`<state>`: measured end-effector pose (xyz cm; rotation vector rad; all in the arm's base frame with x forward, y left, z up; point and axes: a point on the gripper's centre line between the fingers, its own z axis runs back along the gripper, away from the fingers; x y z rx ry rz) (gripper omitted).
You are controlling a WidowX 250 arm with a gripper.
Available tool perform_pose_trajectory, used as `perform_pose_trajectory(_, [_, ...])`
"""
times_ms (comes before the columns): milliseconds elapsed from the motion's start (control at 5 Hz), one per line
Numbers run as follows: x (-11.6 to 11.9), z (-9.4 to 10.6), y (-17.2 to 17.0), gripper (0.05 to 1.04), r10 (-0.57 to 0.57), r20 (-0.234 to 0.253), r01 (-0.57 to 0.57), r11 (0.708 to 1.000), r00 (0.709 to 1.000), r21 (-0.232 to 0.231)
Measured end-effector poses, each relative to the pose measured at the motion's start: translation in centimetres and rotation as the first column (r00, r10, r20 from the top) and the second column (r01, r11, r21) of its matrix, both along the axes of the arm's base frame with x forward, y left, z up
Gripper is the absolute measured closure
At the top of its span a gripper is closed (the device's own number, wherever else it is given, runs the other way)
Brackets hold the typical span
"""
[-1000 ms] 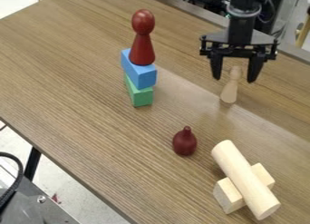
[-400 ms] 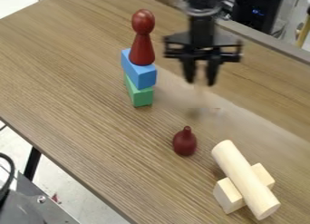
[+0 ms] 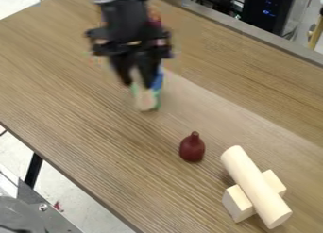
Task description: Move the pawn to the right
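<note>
- My gripper (image 3: 140,85) grips the pale pawn (image 3: 146,101), seen in front of the block stack (image 3: 158,80).
- The pawn sticks out below my fingertips, partly covering that stack.

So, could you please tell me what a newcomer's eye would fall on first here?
Probably the black end effector at the upper left, with a pale wooden pawn at its fingertips, in front of a blue block that it partly hides. Next might come the pale cylinder lying across a wooden block at the lower right, then the dark red pear-shaped piece standing near the table's middle.
</note>
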<state>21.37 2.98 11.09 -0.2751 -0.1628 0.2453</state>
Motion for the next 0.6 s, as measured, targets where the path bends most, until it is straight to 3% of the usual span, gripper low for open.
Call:
perform_pose_trajectory(200, [-4.7,0.9,-0.3,0.730,-0.078,0.033,0.079,0.996,0.996,-0.028])
perform_pose_trajectory(400, [-7.3,1.4,-0.7,0.730,-0.124,0.054,0.126,0.991,0.991,-0.045])
perform_pose_trajectory(600, [-7.8,1.4,-1.0,0.730,-0.144,0.056,0.147,0.988,0.988,-0.048])
